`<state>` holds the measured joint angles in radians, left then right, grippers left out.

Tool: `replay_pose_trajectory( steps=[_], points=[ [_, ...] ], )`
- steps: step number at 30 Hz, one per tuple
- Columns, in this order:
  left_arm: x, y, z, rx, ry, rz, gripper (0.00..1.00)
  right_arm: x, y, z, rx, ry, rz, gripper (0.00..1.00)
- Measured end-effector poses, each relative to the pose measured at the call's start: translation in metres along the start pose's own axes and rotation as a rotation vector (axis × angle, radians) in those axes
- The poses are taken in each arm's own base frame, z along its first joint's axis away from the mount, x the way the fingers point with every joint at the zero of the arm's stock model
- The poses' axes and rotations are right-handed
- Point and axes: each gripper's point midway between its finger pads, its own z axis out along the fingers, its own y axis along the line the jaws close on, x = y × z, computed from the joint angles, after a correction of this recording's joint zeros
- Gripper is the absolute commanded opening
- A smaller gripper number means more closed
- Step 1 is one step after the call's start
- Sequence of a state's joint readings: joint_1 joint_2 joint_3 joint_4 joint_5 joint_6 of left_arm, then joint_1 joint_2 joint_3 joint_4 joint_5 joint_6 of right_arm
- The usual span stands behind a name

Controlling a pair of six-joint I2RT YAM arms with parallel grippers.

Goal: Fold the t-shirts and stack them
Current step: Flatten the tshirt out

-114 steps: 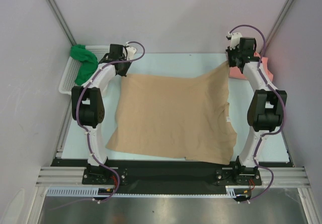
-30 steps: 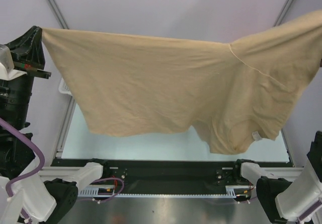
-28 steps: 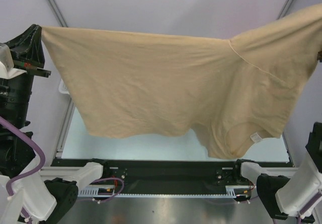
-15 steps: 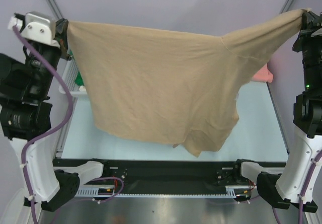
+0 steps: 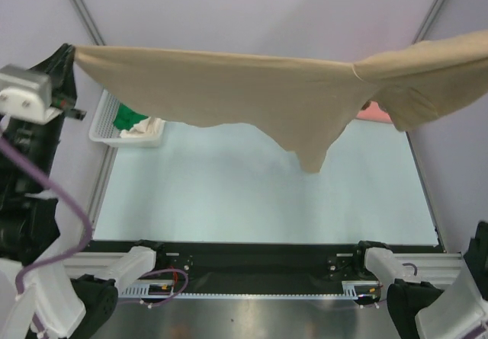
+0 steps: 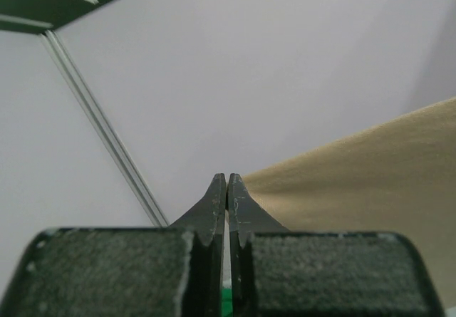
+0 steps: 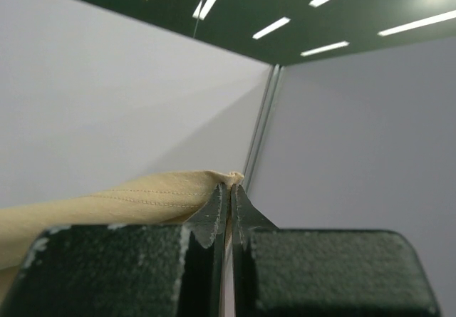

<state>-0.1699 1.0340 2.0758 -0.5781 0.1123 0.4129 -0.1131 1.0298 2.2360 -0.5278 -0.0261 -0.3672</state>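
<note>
A tan t-shirt (image 5: 252, 87) is stretched high above the table between my two grippers, its loose middle dipping to a point. My left gripper (image 5: 69, 53) is shut on the shirt's left corner. In the left wrist view the closed gripper (image 6: 226, 183) has tan t-shirt cloth (image 6: 356, 182) running off to the right. My right gripper (image 7: 229, 189) is shut on a stitched hem of the tan t-shirt (image 7: 135, 197); it lies beyond the right edge of the top view. A green t-shirt (image 5: 126, 114) and a cream t-shirt (image 5: 145, 128) lie in the basket. A salmon pink t-shirt (image 5: 376, 112) lies at the back right.
The white lattice basket (image 5: 103, 126) stands at the table's back left corner. The pale table top (image 5: 252, 194) lies below the hanging cloth. Enclosure walls and metal frame posts (image 5: 80, 7) close in both sides.
The tan shirt's hanging body has swung up and away, from draping low over the table to hanging steeply below my grippers. Both arms have shifted outward, and the right gripper has left the top view.
</note>
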Motion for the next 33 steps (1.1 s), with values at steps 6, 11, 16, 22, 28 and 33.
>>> replay_pose_trajectory(
  steps=[6, 11, 16, 22, 28, 33],
  points=[
    [-0.060, 0.019, -0.051, -0.067, -0.171, 0.022, 0.00, -0.053, -0.020, -0.040, 0.060, -0.121, -0.003, 0.00],
    [-0.077, 0.025, -0.053, -0.084, -0.220, 0.045, 0.00, -0.062, -0.024, -0.036, 0.077, -0.150, -0.003, 0.00],
    [-0.047, 0.019, -0.015, -0.056, -0.135, 0.040, 0.00, -0.024, -0.012, 0.000, 0.054, -0.086, -0.001, 0.00],
    [0.051, -0.016, 0.055, 0.056, 0.117, -0.013, 0.00, 0.109, 0.039, 0.063, -0.078, 0.145, -0.005, 0.00],
    [0.244, -0.100, 0.071, 0.234, 0.527, -0.087, 0.00, 0.301, 0.118, 0.066, -0.282, 0.474, 0.008, 0.00],
    [0.408, -0.182, 0.028, 0.400, 0.873, -0.138, 0.00, 0.456, 0.187, 0.006, -0.445, 0.760, 0.038, 0.00]
  ],
)
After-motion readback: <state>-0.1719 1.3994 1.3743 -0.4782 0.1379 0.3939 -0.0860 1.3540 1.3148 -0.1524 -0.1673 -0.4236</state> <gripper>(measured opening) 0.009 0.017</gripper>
